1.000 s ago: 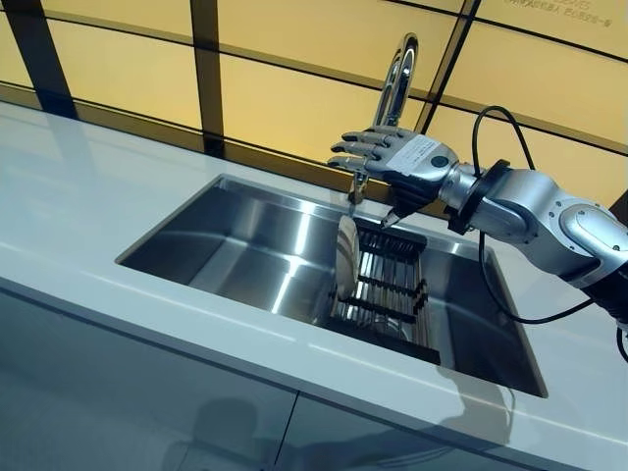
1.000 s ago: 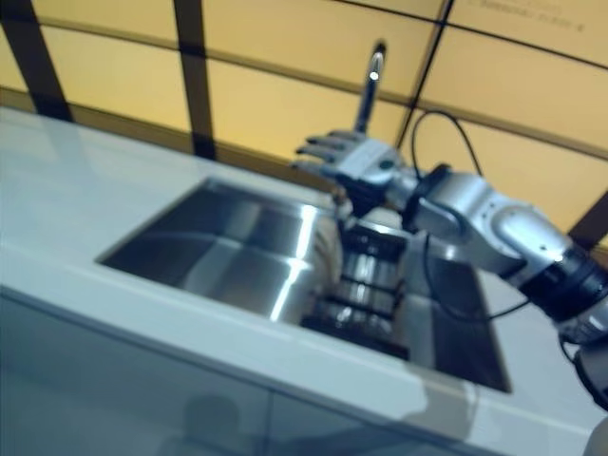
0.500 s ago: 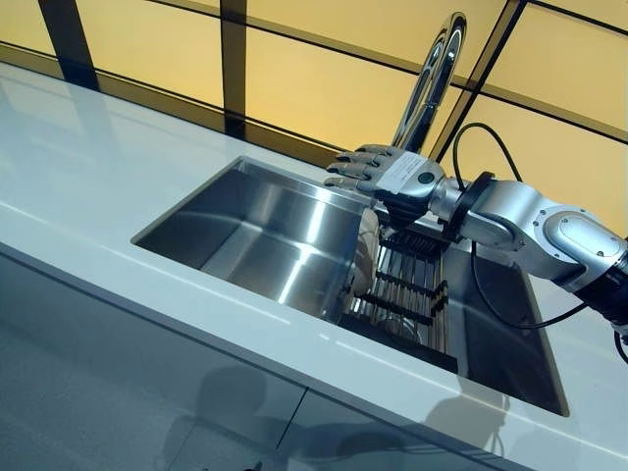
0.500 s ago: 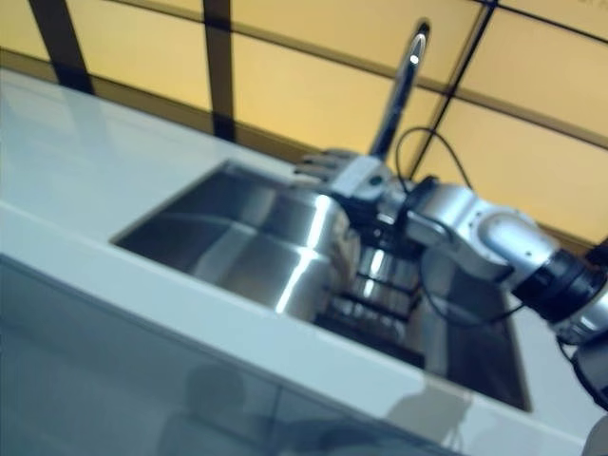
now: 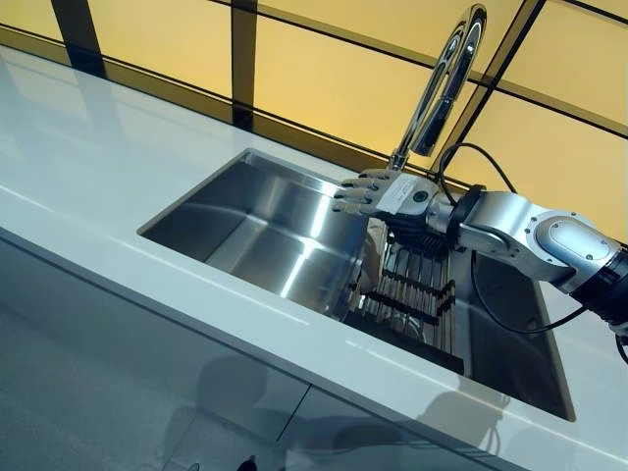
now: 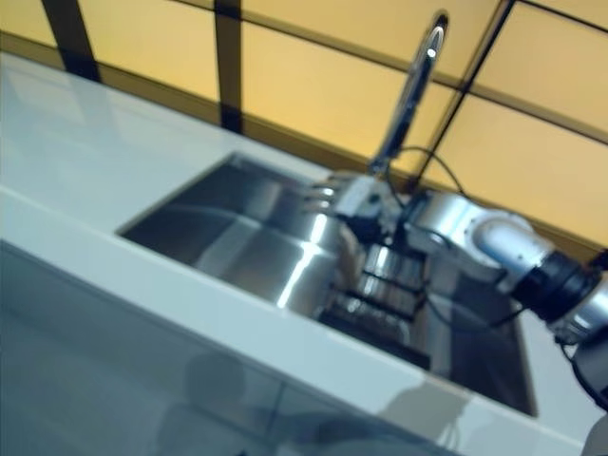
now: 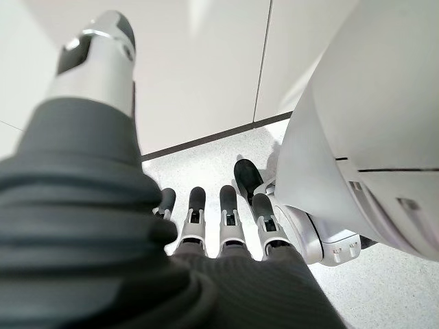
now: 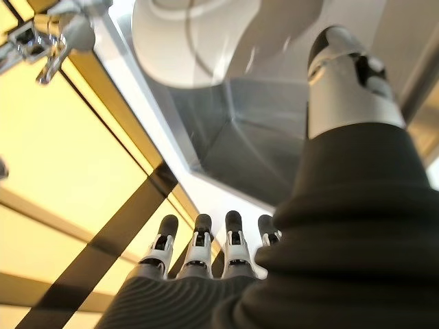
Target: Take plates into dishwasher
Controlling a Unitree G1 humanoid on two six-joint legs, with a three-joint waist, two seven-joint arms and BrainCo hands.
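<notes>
Right hand (image 5: 385,193): fingers (image 5: 349,194) straight and spread, thumb apart; holds nothing. It hovers over the sink (image 5: 250,231), at the back rim just beside the foot of the tap (image 5: 444,83). No contact with the plate can be made out.

Plate (image 5: 369,263): pale, standing on edge in the dark rack (image 5: 412,294) inside the sink, directly below the right hand and slightly nearer the front of the worktop (image 5: 88,186) than the hand. Whether the thumb tip reaches its rim cannot be told.

Rack: black ribbed, set in the sink below and in front of the hand's wrist; the plate stands at its fingertip-side end.

Left hand (image 7: 219,233): fingers straight and relaxed, empty, hanging down toward a speckled floor (image 7: 206,164) before pale cabinet doors (image 7: 199,62).

Head views only: the sink as a whole, the rack, the tap's full curve, the white worktop, the yellow panelled wall (image 5: 324,78) behind.

Right wrist view only: the plate's round white face (image 8: 185,38) past the thumb (image 8: 346,75), apart from it, and the straight fingers (image 8: 199,243) set against the yellow wall.

Left wrist view only: the left hand, the floor and the cabinet doors.
</notes>
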